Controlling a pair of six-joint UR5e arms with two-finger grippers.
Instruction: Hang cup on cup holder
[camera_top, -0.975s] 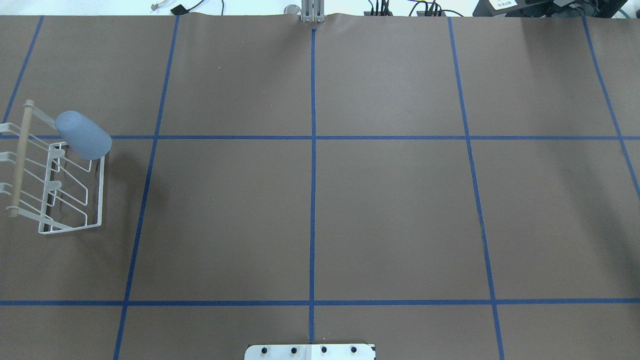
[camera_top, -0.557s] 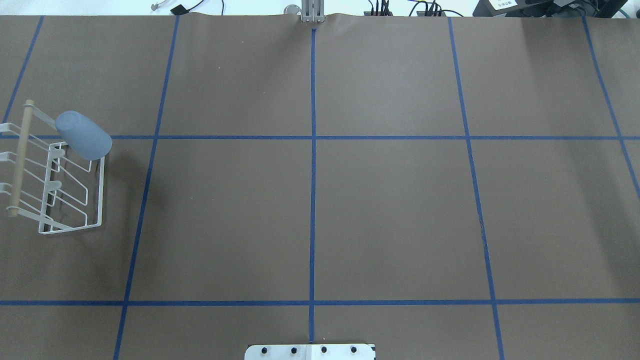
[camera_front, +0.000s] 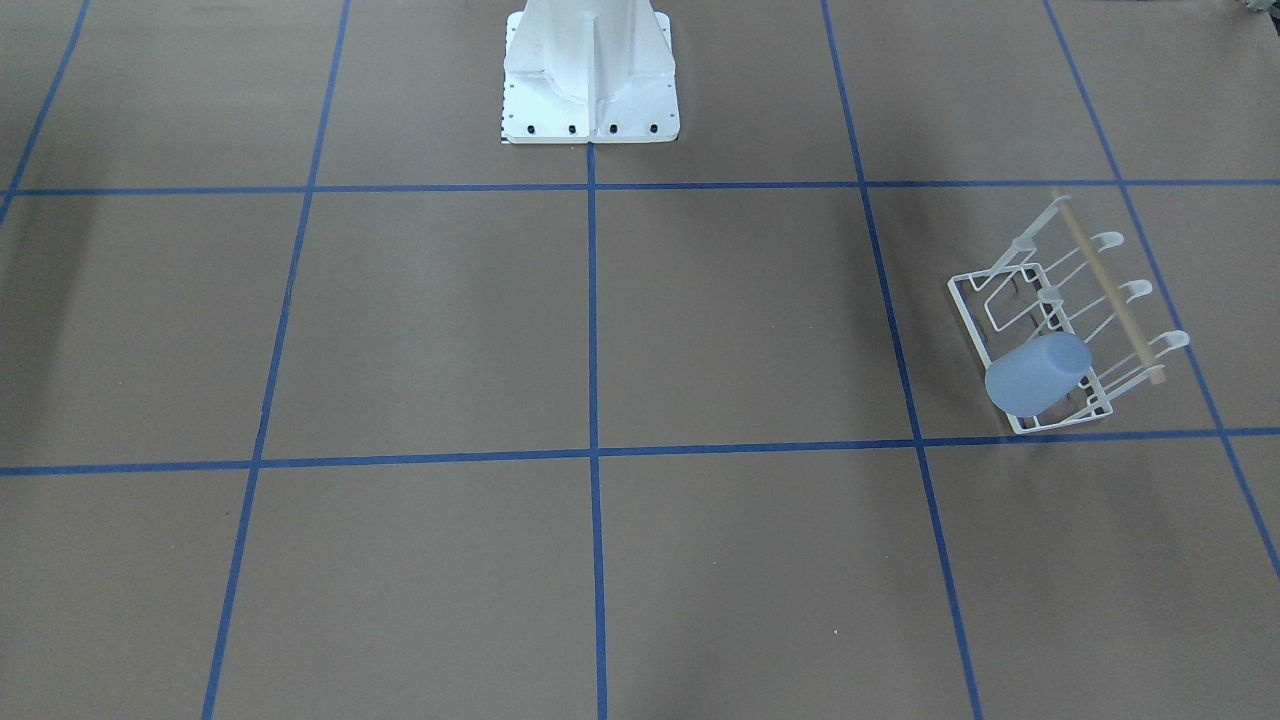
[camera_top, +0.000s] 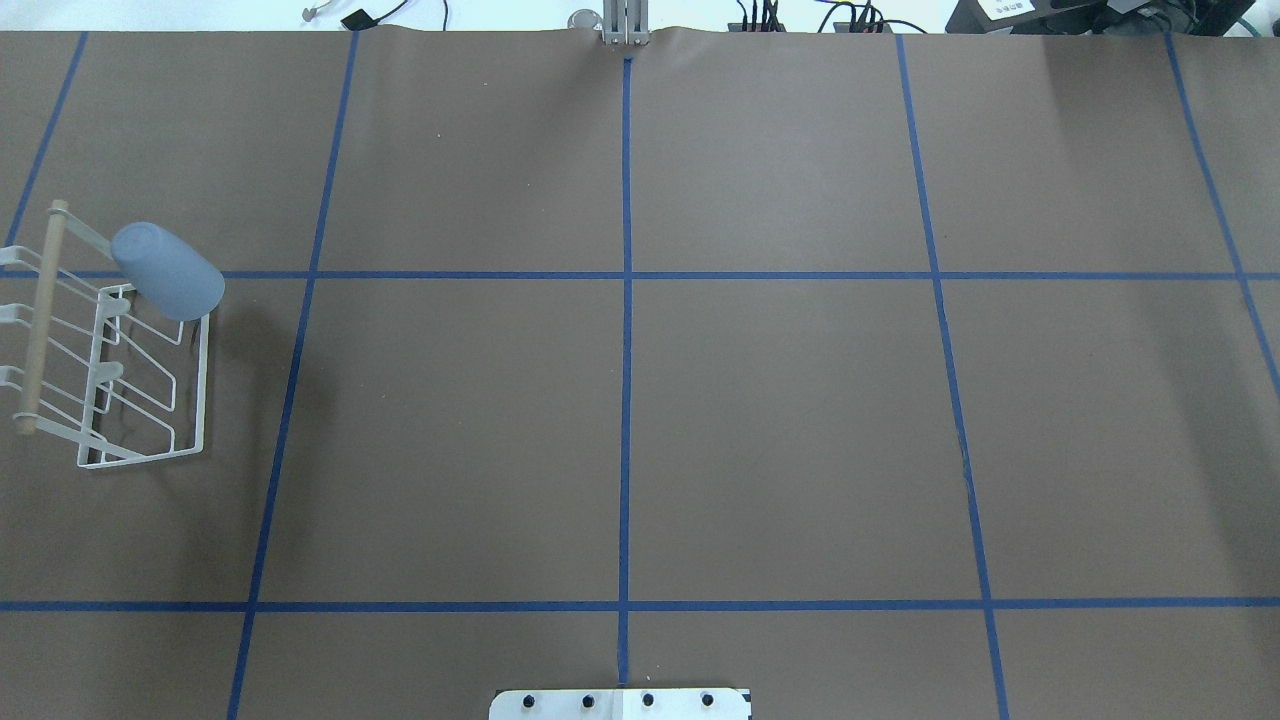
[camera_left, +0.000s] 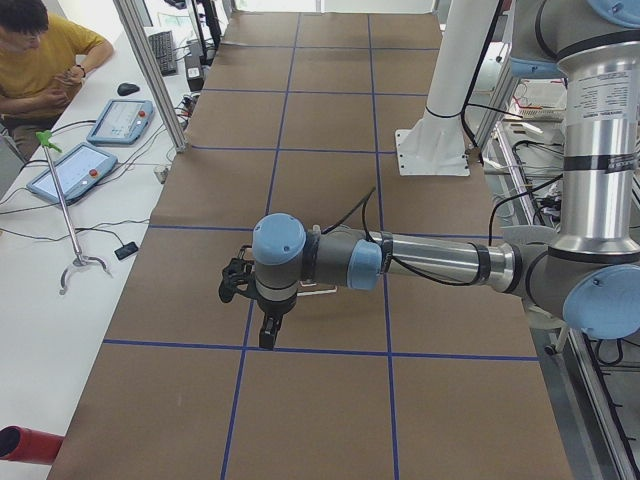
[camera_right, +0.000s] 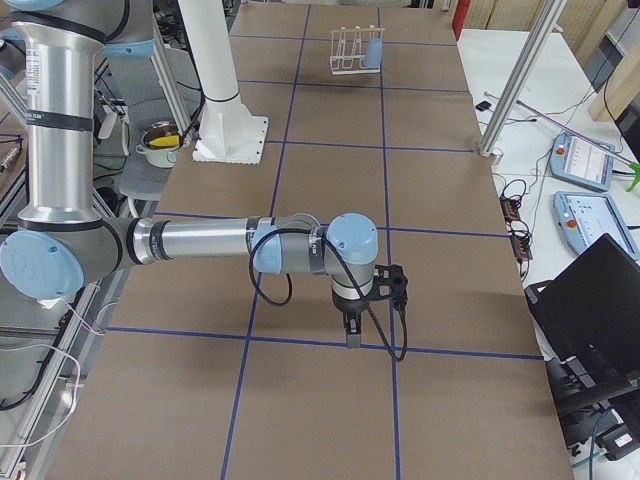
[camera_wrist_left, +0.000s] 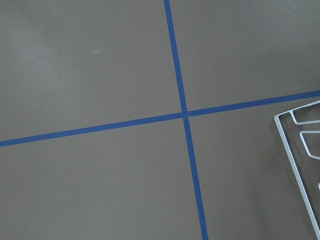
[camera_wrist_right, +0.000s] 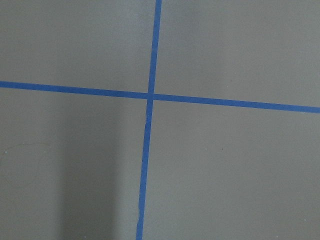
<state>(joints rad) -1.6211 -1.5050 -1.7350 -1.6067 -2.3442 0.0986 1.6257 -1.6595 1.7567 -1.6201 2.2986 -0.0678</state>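
Cup (camera_top: 167, 270) rests on cup holder (camera_top: 204, 380), far from right claw (camera_right: 352, 338)

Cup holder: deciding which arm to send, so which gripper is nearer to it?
Left. The left gripper hangs by the cup holder, whose corner shows in its wrist view. The right gripper is at the opposite end of the table, far from it.

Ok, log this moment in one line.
cup: tilted on rack end prong | left gripper: not on cup, state unknown | right gripper: over table, state unknown | task: looks done
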